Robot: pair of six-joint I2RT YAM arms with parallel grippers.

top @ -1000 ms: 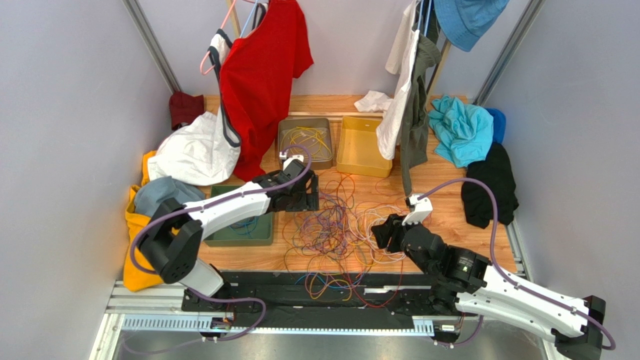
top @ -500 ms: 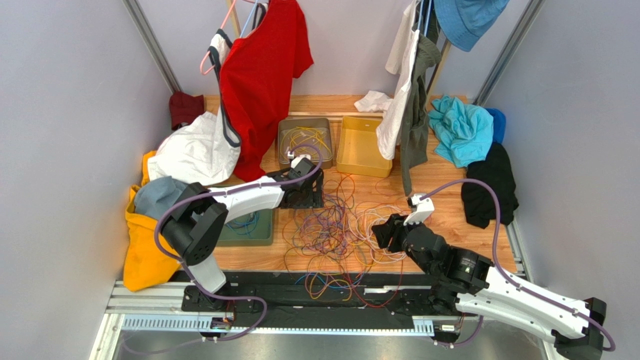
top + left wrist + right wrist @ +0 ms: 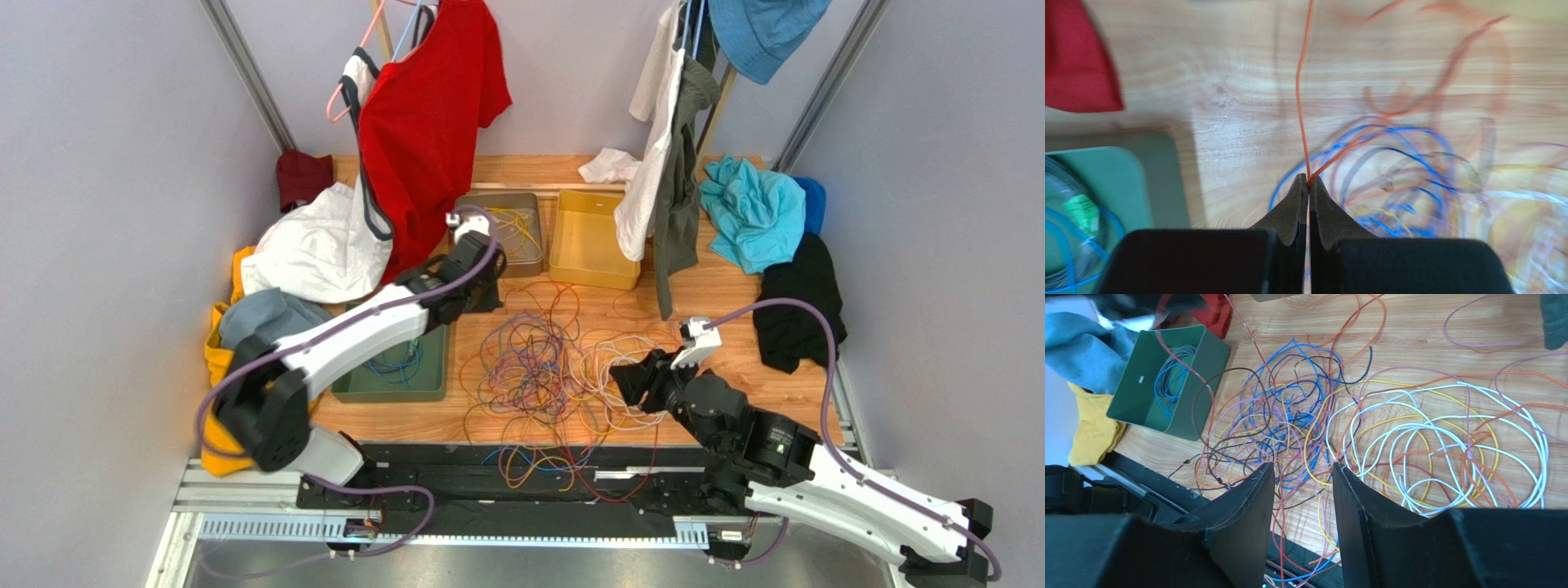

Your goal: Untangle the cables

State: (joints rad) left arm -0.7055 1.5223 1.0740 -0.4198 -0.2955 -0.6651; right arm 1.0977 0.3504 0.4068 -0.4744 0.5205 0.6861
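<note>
The cables [image 3: 540, 368] lie as a many-coloured tangle on the wooden table between the two arms. In the left wrist view my left gripper [image 3: 1309, 180] is shut, with a thin orange cable [image 3: 1300, 92] pinched at its tips and running away over the wood. From above, the left gripper [image 3: 491, 294] sits at the tangle's far left edge. My right gripper [image 3: 632, 380] hovers at the tangle's right side. Its jaws [image 3: 1303, 468] stand open above the cables [image 3: 1290, 416], with white loops [image 3: 1438, 435] to their right and nothing held.
A green tray [image 3: 423, 386] holding blue cable sits left of the tangle. An olive tray [image 3: 530, 211] and a yellow tray [image 3: 593, 239] stand behind it. Clothes surround the table: red shirt [image 3: 429, 110], white cloth [image 3: 313, 251], teal cloth [image 3: 754, 208], black cloth [image 3: 797, 306]. A black rail [image 3: 405, 459] borders the near edge.
My left gripper has gone from open to shut on the orange cable and pulled back toward the far trays. The right gripper has risen slightly.
</note>
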